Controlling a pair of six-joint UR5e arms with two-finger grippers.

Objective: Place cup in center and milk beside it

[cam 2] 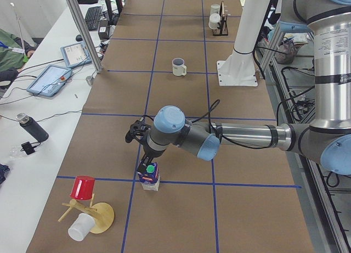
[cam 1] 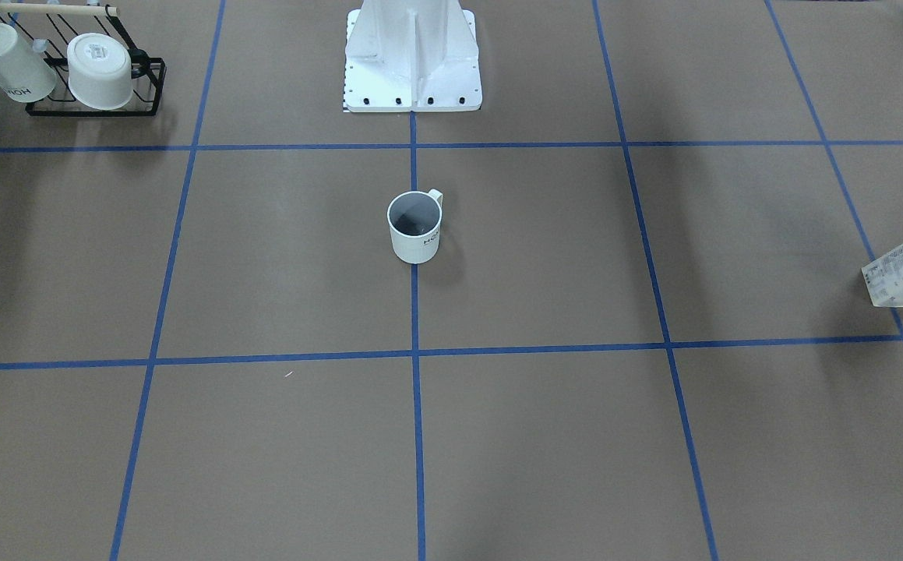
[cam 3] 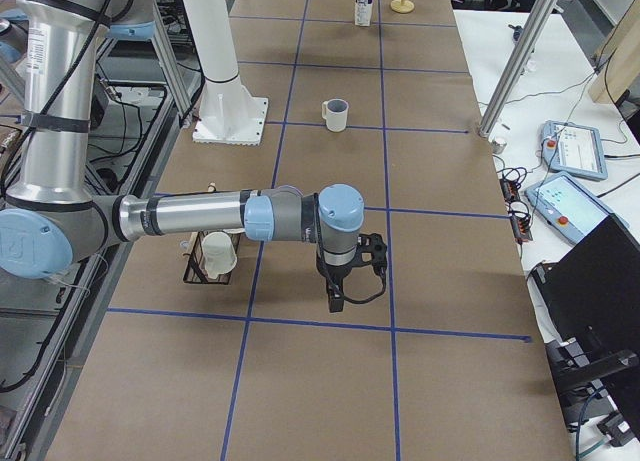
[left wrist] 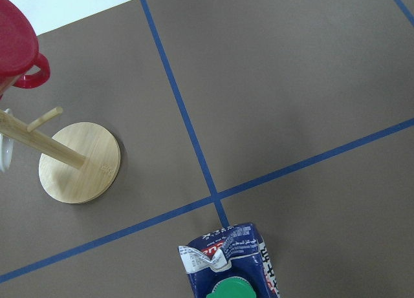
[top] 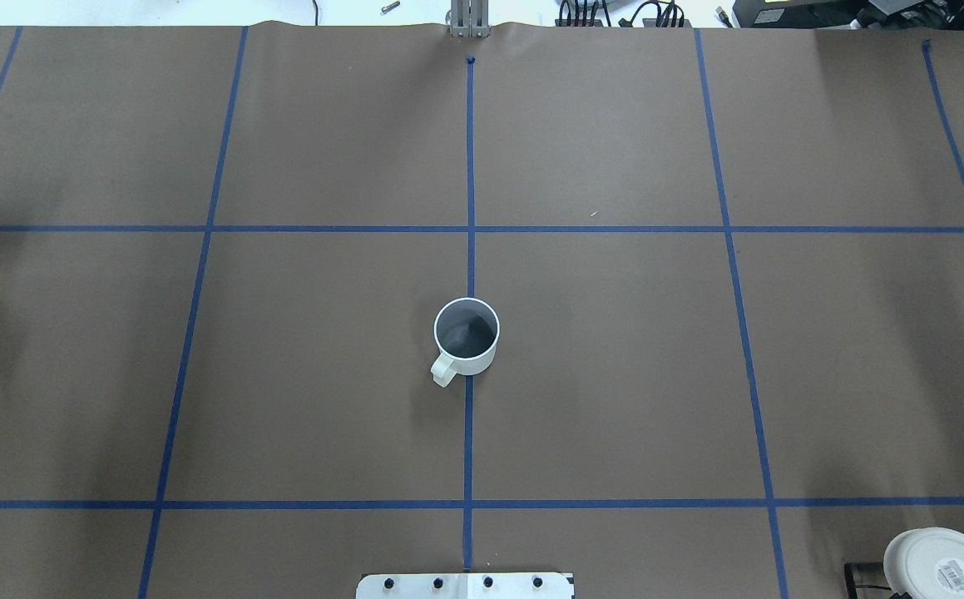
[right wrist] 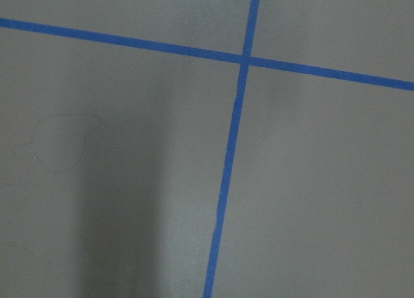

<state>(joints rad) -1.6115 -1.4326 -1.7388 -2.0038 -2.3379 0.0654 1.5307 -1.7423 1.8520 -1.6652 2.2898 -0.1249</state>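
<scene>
Overhead exterior view: the cup (top: 466, 337) stands upright at the center (top: 470, 274), on the middle tape line; the milk is not beside it yet.

The milk (cam 2: 149, 176) stands upright well apart, by a tape crossing near the table's end on the robot's left, close to a wooden mug tree (cam 2: 103, 217). The left gripper (cam 2: 146, 164) hangs right over the carton's green cap; whether its jaws have closed on it cannot be told. The right gripper (cam 3: 335, 296) hangs over bare table with nothing seen in it, and how far open it is cannot be told. The step in hand looks like fetching the milk, which calls for a firm hold on the carton, a lift, and a set-down just beside the cup without knocking it. Count: one cup, one carton, two white cups (cam 1: 100, 72) on a rack (cam 1: 151, 86), and one red cup (cam 2: 82, 187) and one white cup (cam 2: 81, 226) on the tree.
</scene>
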